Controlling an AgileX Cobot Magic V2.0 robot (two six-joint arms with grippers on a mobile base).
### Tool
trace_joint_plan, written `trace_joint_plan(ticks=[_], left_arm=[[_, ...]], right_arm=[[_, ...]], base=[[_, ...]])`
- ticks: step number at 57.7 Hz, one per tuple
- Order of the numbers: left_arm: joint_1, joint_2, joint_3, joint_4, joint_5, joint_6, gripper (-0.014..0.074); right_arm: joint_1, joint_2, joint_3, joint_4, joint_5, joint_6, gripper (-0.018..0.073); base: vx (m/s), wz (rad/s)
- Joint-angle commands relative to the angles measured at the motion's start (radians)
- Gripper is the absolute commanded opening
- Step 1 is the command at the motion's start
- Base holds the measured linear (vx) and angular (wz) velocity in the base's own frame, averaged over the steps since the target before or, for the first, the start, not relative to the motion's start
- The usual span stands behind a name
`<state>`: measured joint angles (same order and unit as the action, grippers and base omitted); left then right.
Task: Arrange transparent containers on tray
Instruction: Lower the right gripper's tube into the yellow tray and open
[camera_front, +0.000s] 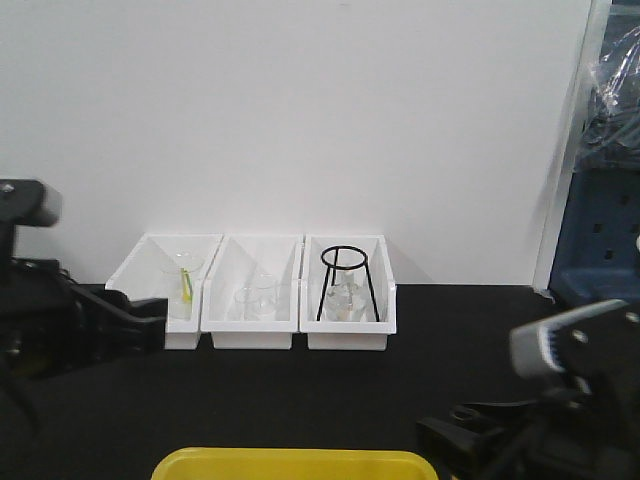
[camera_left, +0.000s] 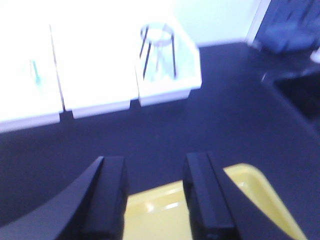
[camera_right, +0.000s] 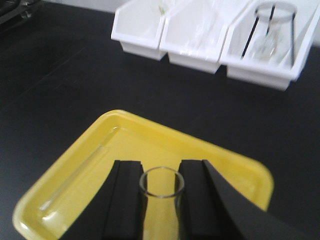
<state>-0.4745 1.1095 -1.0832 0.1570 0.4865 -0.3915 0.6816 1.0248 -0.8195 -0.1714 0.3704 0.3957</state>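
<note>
The front view is evenly, softly lit and slightly hazy, with the left arm (camera_front: 70, 320) and right arm (camera_front: 560, 400) blurred at its lower corners. The left wrist view is smeared throughout, its white bins (camera_left: 95, 75) blown out to glare. The right wrist view is clearer: the yellow tray (camera_right: 220, 160) shows pale reflections, and the rim of the clear glass container (camera_right: 161, 205) is fairly sharp.

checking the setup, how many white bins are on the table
3, in a row at the back of the table: left bin holds a beaker, middle bin holds clear glassware, right bin holds the black tripod stand. None look hidden.
</note>
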Motion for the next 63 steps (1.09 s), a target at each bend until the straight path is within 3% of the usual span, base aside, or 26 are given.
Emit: trace_joint_plan(ticks=[1, 12, 25, 53, 63], left_arm=[[-0.001, -0.077, -0.027, 0.028, -0.083, 0.003, 0.0407], [-0.001, -0.132, -0.027, 0.086, -0.027, 0.003, 0.0407], [-0.001, -0.13, -0.027, 0.102, 0.039, 0.003, 0.0407], [-0.001, -0.13, -0.027, 0.104, 0.052, 0.003, 0.0407], [-0.001, -0.13, -0.027, 0.103, 0.054, 0.003, 0.0407]], right_arm=[[-0.022, 0.11, -0.114, 0.053, -0.04, 0.037, -0.0011], [-0.023, 0.399, -0.297, 0.067, 0.04, 0.055, -0.0011], [-0.024, 0.62, -0.437, 0.066, 0.133, 0.092, -0.0011], [-0.035, 0.823, -0.452, 0.059, 0.079, 0.266, -0.0006], [-0.066, 0.856, -0.452, 0.063, 0.056, 0.286, 0.0055]], base=[[0.0, 0.0], [0.0, 0.0], [0.0, 0.0], [0.0, 0.0], [0.0, 0.0]])
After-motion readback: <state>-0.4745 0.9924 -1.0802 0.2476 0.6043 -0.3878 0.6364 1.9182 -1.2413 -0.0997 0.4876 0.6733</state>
